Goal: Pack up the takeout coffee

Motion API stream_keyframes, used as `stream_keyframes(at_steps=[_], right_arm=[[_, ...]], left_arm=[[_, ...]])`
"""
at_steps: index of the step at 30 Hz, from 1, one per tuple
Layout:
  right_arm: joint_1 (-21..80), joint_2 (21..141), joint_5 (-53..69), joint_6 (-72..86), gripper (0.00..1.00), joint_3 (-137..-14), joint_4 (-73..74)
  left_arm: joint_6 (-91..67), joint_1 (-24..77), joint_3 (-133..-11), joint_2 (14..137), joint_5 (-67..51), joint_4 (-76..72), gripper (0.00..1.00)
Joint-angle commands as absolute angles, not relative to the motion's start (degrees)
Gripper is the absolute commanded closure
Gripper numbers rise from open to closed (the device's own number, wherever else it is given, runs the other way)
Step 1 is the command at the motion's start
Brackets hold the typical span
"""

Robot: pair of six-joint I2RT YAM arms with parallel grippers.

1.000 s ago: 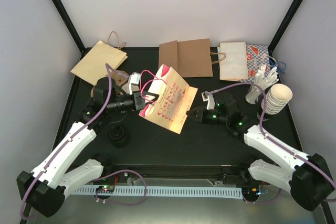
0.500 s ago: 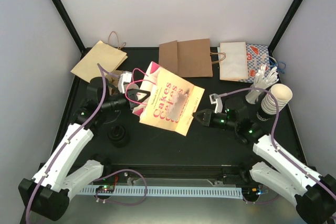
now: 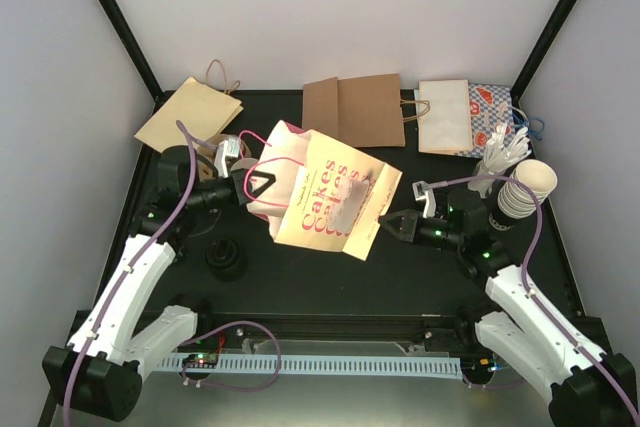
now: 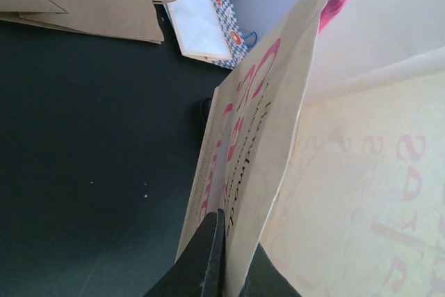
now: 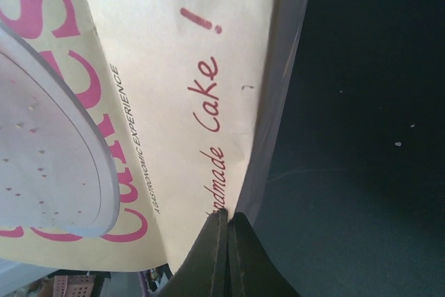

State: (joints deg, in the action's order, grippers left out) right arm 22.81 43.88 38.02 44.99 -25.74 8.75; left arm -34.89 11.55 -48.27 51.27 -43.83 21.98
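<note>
A cream paper bag (image 3: 330,197) with pink "Cakes" print and pink handles hangs above the table, stretched between both grippers. My left gripper (image 3: 252,185) is shut on the bag's edge near the handles. In the left wrist view the folded bag edge (image 4: 257,144) sits pinched in the left gripper (image 4: 236,231). My right gripper (image 3: 393,219) is shut on the opposite lower edge. In the right wrist view the right gripper (image 5: 227,215) pinches the bag (image 5: 181,81) by the words "handmade Cake". The takeout coffee is hidden in these views.
Flat bags lie along the back: tan (image 3: 188,117), brown (image 3: 355,109), white (image 3: 443,117) and a patterned one (image 3: 492,107). A tall stack of cream cups (image 3: 525,187) and white stirrers (image 3: 500,152) stand at the right. A black lid (image 3: 225,259) sits front left.
Both grippers have drawn apart, the left going left and the right going right. The bag between them has spread out.
</note>
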Motion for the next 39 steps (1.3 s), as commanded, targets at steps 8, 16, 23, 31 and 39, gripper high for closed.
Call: stream_keyframes(at_steps=[8,16,23,31,39], right_arm=[[19.55,46.10,43.96,38.31,0.99,-24.02,9.50],[18.98,47.77,41.42,31.22,0.99,-26.54,15.94],[18.94,50.69,38.86,30.80,0.97,-26.80,15.78],[18.99,53.41,37.69,30.94,0.83,-28.12,14.36],[18.98,50.72,33.87,27.50,0.77,-32.51,21.51]], left_arm=[[-31.89,7.71,-50.54,51.36,-45.60,23.75,0.98],[-29.63,7.32,-52.10,53.05,-46.57,25.94,0.98],[-30.01,9.23,-52.12,54.30,-49.79,25.05,0.98],[-29.65,16.15,-55.41,53.69,-46.11,24.73,0.98],[-24.14,24.32,-63.71,56.05,-40.99,32.09,0.98]])
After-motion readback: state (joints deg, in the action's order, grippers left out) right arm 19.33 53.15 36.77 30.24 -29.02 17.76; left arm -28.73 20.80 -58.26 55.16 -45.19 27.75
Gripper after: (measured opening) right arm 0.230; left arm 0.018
